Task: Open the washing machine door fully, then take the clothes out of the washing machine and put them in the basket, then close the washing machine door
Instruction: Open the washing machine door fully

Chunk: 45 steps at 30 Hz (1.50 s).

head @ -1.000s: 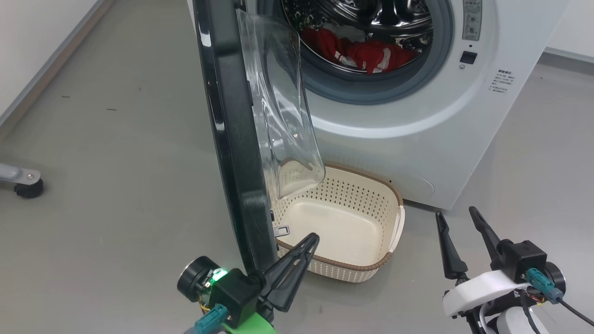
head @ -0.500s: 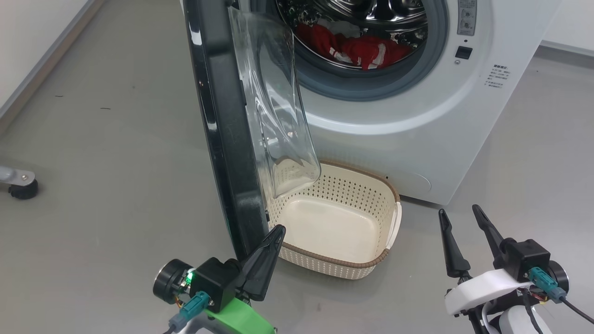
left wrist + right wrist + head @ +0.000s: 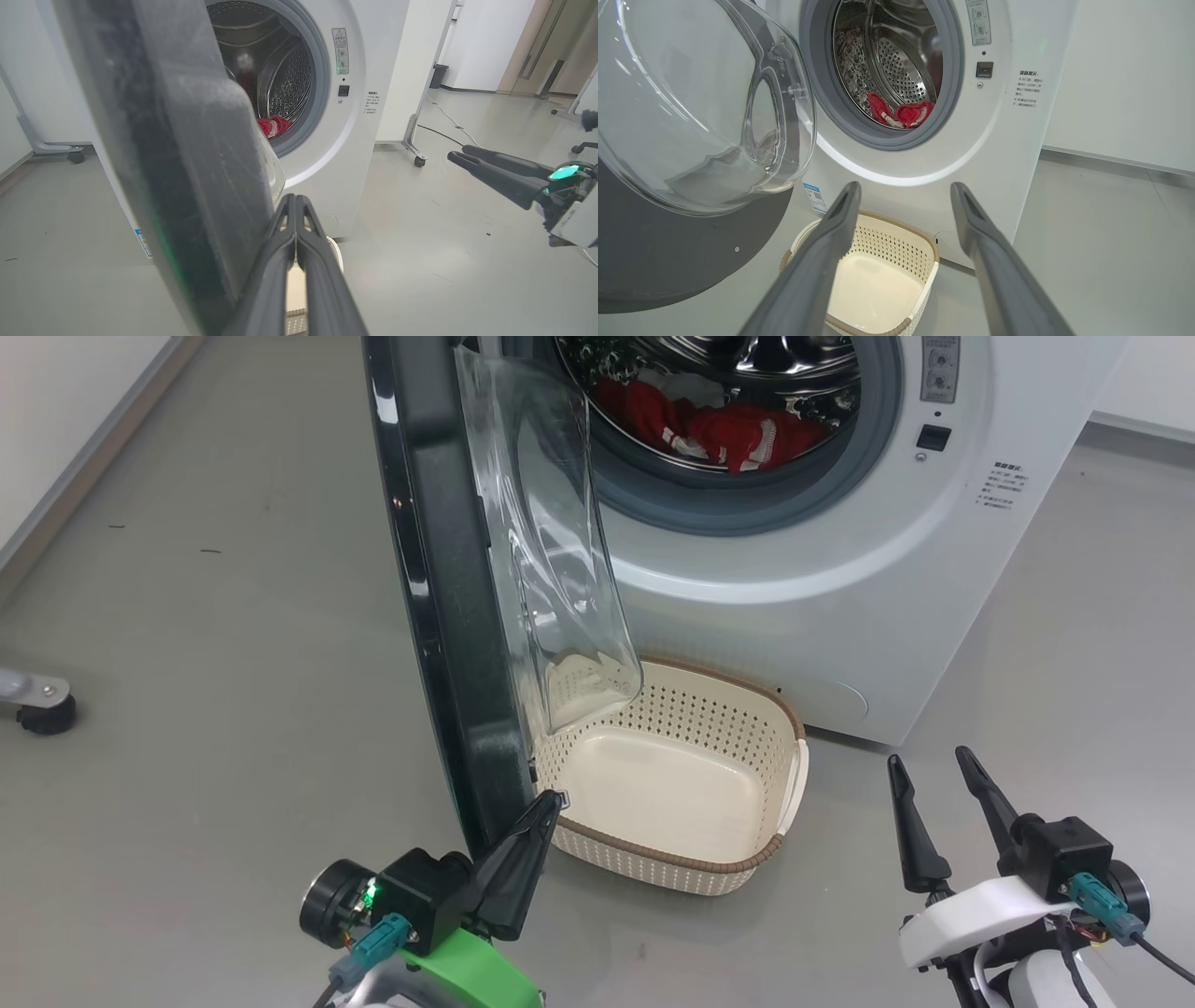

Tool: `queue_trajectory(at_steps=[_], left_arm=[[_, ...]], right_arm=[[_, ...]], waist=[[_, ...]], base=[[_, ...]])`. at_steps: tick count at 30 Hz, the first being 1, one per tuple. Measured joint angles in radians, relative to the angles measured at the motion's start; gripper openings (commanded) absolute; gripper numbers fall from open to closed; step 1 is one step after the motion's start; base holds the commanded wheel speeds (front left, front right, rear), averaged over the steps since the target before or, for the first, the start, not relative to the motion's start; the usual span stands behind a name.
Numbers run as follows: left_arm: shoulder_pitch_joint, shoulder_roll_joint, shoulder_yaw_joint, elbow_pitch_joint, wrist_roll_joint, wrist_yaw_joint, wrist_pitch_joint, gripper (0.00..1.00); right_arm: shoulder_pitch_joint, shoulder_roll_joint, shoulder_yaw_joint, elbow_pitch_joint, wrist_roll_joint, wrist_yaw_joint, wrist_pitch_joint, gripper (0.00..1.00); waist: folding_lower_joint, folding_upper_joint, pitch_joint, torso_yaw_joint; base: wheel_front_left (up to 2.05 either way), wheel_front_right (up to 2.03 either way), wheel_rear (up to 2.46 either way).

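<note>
Left end effector (image 3: 549, 805) clenched, empty, tips at the lower edge of the washing machine door (image 3: 448, 616), likely to push it wider. Right end effector (image 3: 929, 758) released, waiting. Clothes (image 3: 719, 429) lie in the washing machine (image 3: 840, 616); basket (image 3: 672, 854) empty below.

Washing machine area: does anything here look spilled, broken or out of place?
Nothing stands out. The washing machine door stands open, the clothes lie in the drum, and the basket sits upright and empty on the floor. No spills or damage.

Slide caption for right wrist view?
Right gripper, open, faces the washing machine; door open, clothes in drum, basket empty below.
</note>
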Motion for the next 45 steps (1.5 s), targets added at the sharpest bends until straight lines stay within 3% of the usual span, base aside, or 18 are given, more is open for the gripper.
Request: queue_trajectory(at_steps=[11,19,28,45], left_arm=[[0.005,-0.006,0.026,0.029,-0.011,0.013,-0.009,0.0],[0.016,0.005,0.082,0.048,-0.012,0.058,-0.022,0.0],[0.032,0.031,0.174,0.066,-0.039,0.093,-0.045,0.0],[0.029,0.066,0.369,0.125,-0.095,0.12,-0.111,0.0]], right_arm=[[0.0,0.001,-0.019,-0.002,-0.013,0.005,0.0,1.0],[0.0,0.002,-0.019,-0.002,-0.021,0.01,0.0,1.0],[0.0,0.005,-0.02,-0.002,-0.026,0.014,0.0,1.0],[-0.005,0.004,-0.03,-0.013,-0.04,0.017,0.0,1.0]], waist=[[0.0,0.0,-0.003,0.022],[0.0,0.0,-0.007,0.036],[0.0,0.0,-0.007,0.041],[0.0,0.0,0.033,0.021]], base=[[0.0,0.0,0.0],[0.0,0.0,0.0],[0.0,0.0,0.0],[0.0,0.0,0.0]])
